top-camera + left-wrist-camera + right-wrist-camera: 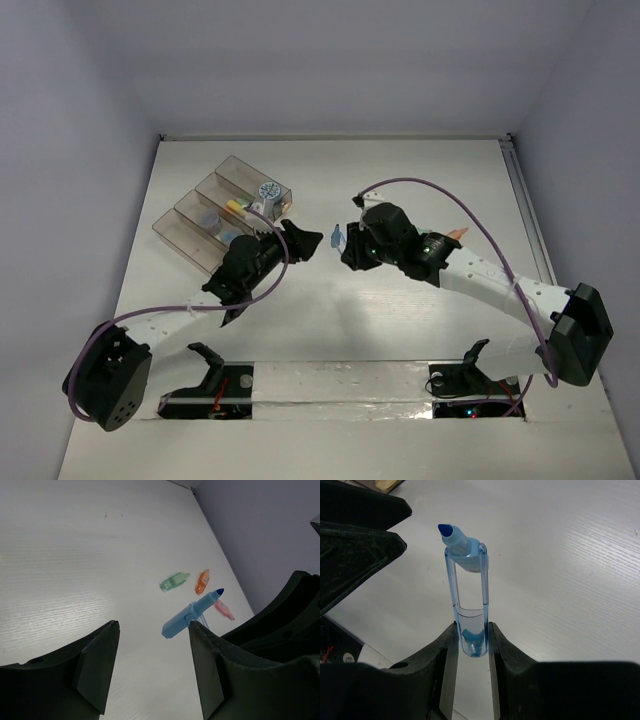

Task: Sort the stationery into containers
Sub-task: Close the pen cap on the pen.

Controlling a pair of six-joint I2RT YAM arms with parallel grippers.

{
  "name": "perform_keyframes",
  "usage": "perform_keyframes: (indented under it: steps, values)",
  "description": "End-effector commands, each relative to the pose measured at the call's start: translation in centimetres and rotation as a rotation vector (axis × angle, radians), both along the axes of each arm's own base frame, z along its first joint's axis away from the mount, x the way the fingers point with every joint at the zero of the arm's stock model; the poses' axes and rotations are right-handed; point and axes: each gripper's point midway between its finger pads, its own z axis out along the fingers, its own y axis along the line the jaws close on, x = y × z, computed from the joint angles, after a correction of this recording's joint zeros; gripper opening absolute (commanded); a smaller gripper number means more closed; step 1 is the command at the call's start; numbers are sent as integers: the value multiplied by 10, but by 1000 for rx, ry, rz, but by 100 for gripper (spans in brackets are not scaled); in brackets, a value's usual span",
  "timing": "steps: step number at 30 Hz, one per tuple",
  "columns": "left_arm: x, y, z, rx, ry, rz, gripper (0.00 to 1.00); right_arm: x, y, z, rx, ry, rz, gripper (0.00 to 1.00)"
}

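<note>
Right gripper (470, 647) jaws: clamped on the tail of the blue pen (466, 555), tip aimed at your left gripper (152, 665), which stands open, empty. Green pen (173, 582), orange pen (202, 581), pink pen (224, 610) lie on the table (75, 555) beyond; containers (178, 232) sit near that left gripper.

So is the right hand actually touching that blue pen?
Touching. The right wrist view shows the right hand clamped on both sides of the blue pen.
</note>
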Motion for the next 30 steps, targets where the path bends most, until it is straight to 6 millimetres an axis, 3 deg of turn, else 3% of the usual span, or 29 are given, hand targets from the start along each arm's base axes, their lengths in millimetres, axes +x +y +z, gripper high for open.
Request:
perform_keyframes:
  steps: [1, 7, 15, 17, 22, 30]
  values:
    - [-3, -6, 11, -116, 10, -17, 54, 11, 7, 31, 88, -65, -38, 17]
    - [-17, -11, 24, -165, -73, -93, 39, 23, -4, 41, 159, -40, -141, 15]
    - [-27, -13, 40, -145, -200, -159, 36, 10, 6, 80, 354, 21, -45, 15]
    - [-29, -14, 45, -145, -230, -171, 37, 4, 9, 88, 394, 34, -22, 15]
    - [-38, -22, 53, -114, -307, -227, 52, -11, 23, 106, 501, 79, 69, 14]
    - [-35, -12, 61, -67, -367, -166, 55, -32, 33, 113, 580, 163, 156, 13]
